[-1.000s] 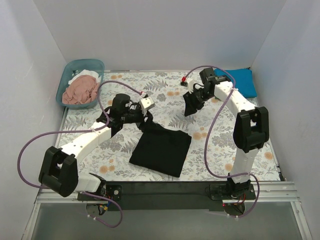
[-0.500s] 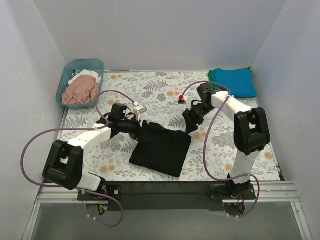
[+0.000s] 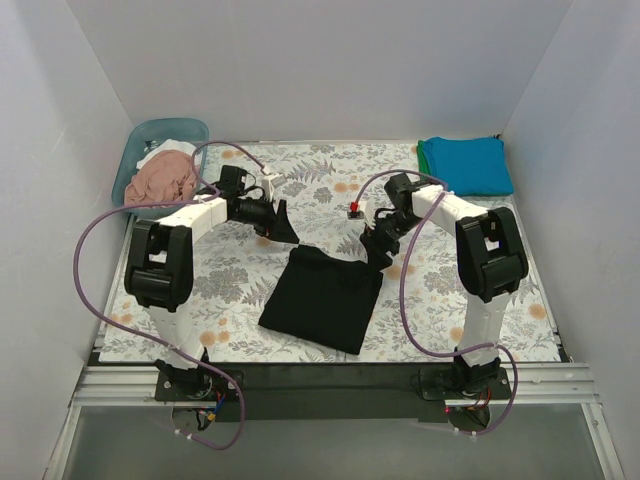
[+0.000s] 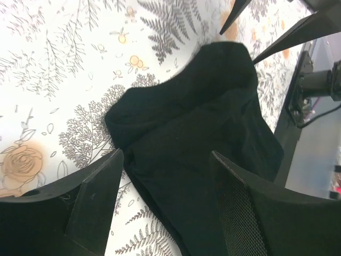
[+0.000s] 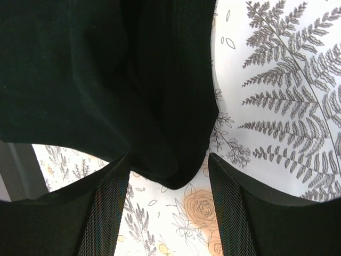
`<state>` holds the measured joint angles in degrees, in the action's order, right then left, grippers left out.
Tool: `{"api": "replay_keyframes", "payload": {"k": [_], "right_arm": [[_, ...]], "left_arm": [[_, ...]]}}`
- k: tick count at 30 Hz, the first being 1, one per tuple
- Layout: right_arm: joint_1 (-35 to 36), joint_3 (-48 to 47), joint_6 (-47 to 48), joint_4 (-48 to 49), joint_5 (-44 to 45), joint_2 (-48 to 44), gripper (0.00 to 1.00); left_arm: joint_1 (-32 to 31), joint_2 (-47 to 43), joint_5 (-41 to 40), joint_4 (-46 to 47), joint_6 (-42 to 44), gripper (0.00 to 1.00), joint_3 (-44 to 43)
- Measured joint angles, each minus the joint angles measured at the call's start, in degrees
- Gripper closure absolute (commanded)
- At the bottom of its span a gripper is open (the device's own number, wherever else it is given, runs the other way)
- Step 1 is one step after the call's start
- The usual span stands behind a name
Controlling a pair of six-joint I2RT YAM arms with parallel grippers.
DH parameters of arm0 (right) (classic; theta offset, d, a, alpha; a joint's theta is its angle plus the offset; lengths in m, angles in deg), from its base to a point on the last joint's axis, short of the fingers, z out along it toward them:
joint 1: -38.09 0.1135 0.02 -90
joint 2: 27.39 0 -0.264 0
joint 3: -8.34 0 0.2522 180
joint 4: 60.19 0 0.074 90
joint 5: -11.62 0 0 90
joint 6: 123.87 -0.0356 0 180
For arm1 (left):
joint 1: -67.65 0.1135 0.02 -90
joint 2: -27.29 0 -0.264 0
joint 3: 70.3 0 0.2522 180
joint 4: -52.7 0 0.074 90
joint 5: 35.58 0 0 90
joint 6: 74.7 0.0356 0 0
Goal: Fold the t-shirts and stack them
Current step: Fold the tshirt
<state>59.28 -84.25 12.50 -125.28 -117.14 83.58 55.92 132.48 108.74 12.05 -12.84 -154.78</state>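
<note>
Lying flat, black t-shirt (image 3: 325, 300), corner between spread right fingers (image 5: 109, 213), left fingers (image 4: 250, 213) parted nearby.

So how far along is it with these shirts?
Done: a teal-blue shirt lies folded on a green shirt in the far right corner. In hand: the black shirt lies folded mid-table, with the left gripper and right gripper both open by its far edge, the right one straddling a corner. Left: likely moving it to that pile, then the pink shirt and white shirt, crumpled in the tub.
</note>
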Motion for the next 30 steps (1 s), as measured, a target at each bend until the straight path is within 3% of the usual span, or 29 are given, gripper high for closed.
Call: {"api": "replay_keyframes", "payload": {"k": [5, 7, 16, 30], "right_arm": [[1.09, 0.50, 1.31, 0.44, -0.04, 0.42, 0.35], [1.51, 1.03, 1.90, 0.46, -0.15, 0.42, 0.43], [2.19, 1.81, 2.89, -0.52, -0.87, 0.17, 0.97], [2.19, -3.13, -0.70, -11.26, 0.26, -1.84, 0.99]], "left_arm": [[-0.20, 4.57, 1.49, -2.99, 2.34, 0.38, -1.73], [-0.24, 5.42, 1.86, -3.30, 2.82, 0.40, -1.90], [-0.26, 6.51, 2.91, -3.52, 3.69, 0.44, -1.95], [-0.87, 6.80, 0.98, 1.25, 0.87, 0.53, 0.02]]}}
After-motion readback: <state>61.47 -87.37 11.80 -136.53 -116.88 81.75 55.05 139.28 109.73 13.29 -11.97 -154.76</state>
